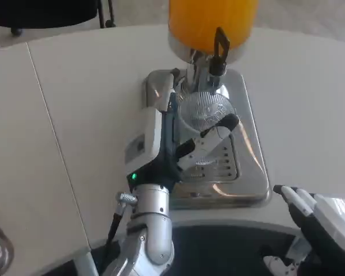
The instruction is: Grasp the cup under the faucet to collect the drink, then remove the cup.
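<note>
A clear ribbed plastic cup point(204, 110) stands on the shiny metal drip tray point(247, 172) under the faucet point(217, 54) of a dispenser filled with orange drink point(211, 23). My left hand point(167, 135) wraps around the cup from its left side, thumb point(215, 135) across the front, but is open. The faucet's black lever stands above the cup. My right hand point(313, 221) hovers low at the table's near right edge, fingers spread and holding nothing.
The white table point(75, 103) stretches wide to the left and right of the tray. A seam point(52, 132) runs across its left part. A dark chair base point(46, 14) stands beyond the far edge.
</note>
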Robot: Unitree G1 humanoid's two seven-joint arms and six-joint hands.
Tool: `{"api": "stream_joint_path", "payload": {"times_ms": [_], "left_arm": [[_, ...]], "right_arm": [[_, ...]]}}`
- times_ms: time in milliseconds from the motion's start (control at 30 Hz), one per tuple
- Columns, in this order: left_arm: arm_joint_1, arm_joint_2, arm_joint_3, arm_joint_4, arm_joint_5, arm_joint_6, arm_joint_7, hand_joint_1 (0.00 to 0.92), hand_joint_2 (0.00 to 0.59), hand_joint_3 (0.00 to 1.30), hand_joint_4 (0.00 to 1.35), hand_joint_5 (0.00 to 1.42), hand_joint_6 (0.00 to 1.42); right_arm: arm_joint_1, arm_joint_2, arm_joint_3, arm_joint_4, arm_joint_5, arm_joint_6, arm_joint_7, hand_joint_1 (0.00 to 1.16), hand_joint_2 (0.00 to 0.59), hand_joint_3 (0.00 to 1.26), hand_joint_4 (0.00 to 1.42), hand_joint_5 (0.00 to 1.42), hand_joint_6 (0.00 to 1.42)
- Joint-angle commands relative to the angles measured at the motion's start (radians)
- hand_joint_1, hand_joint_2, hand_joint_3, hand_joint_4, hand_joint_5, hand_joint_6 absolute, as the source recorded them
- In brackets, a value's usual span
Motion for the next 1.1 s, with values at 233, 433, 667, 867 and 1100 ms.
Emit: {"api": "stream_joint_path", "payload": {"times_ms": [233, 433, 667, 867, 1100], "left_arm": [[0.069, 0.055, 0.056, -0.125, -0.024, -0.018, -0.029, 0.043, 0.039, 0.06, 0.0, 0.22, 0.32], [0.126, 0.102, 0.091, -0.22, -0.023, 0.001, -0.091, 0.029, 0.046, 0.08, 0.02, 0.23, 0.33], [0.277, 0.266, 0.095, -0.432, 0.009, -0.06, -0.245, 0.015, 0.048, 0.12, 0.07, 0.25, 0.33], [0.398, 0.4, 0.17, -0.555, -0.02, -0.139, -0.324, 0.006, 0.058, 0.12, 0.07, 0.24, 0.33], [0.548, 0.555, 0.249, -0.656, -0.041, -0.318, -0.413, 0.0, 0.061, 0.12, 0.06, 0.21, 0.31]], "right_arm": [[0.024, -0.008, -0.005, -0.001, 0.008, 0.001, -0.031, 0.42, 0.444, 0.02, 0.0, 0.0, 0.0], [0.016, -0.015, -0.01, 0.019, 0.031, 0.004, -0.059, 0.43, 0.444, 0.03, 0.0, 0.0, 0.0], [0.01, 0.005, 0.006, -0.012, 0.073, 0.008, -0.104, 0.42, 0.45, 0.03, 0.0, 0.0, 0.0], [0.024, 0.03, 0.018, -0.03, 0.107, 0.018, -0.146, 0.42, 0.452, 0.04, 0.0, 0.0, 0.0], [-0.017, 0.061, 0.008, -0.078, 0.179, 0.042, -0.188, 0.41, 0.452, 0.04, 0.0, 0.0, 0.0]]}}
